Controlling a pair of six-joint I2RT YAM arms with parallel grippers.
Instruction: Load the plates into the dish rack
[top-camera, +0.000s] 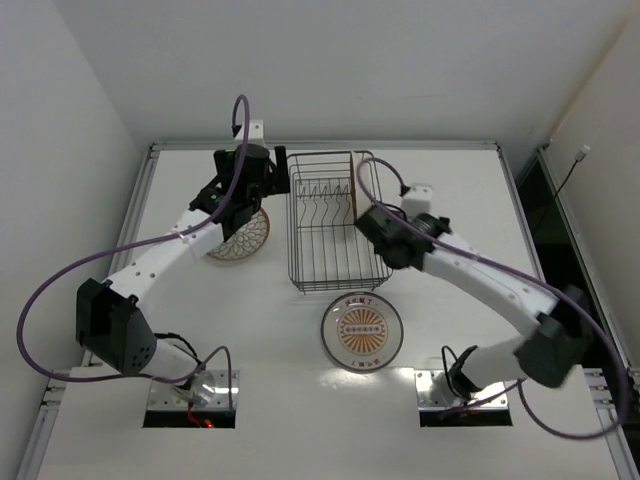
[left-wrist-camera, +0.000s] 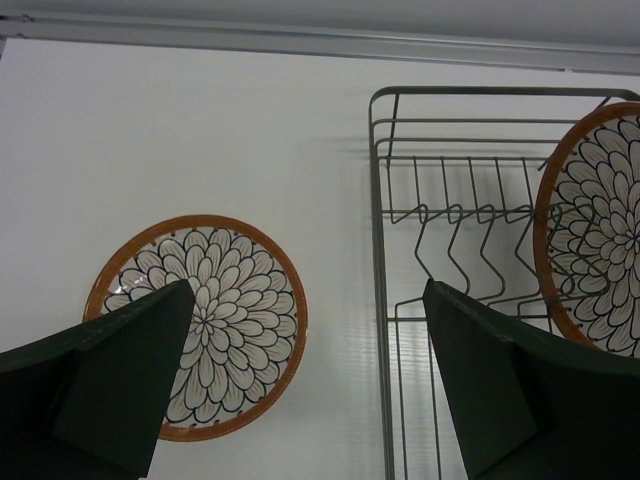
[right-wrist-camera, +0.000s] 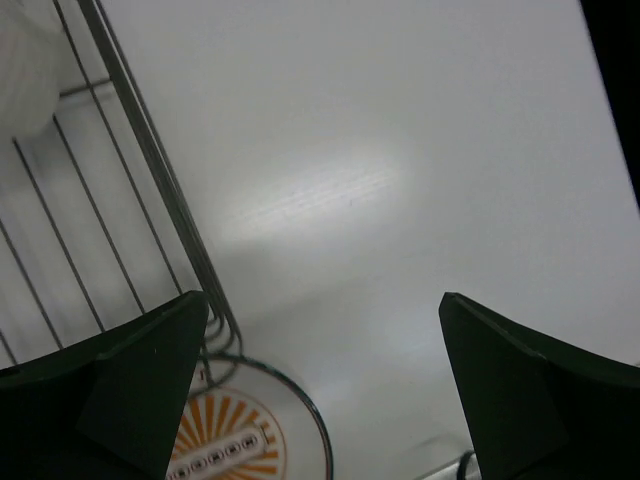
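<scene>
– Your right claw is spread wide with nothing between its fingers, and your left claw is just as wide and just as empty.
– Then where are my plates?
– Nearest you, the sunburst plate lies flat, face up, just before the near end of the dish rack. Your right claw hangs at the rack's right rim toward that end, so I'd judge it the natural one for that plate.
– And further out?
– The flat petal plate lies on the table, left of the rack and apart from it, right under your left claw. That pose reads as a setup for a downward pick at the rim. Farthest, the upright petal plate stands on edge inside the rack by the prongs, which look to be what props it.
– So one loaded, two to go?
– That's my reading. Flat plates offer your fingers little rim, so go in low.
</scene>
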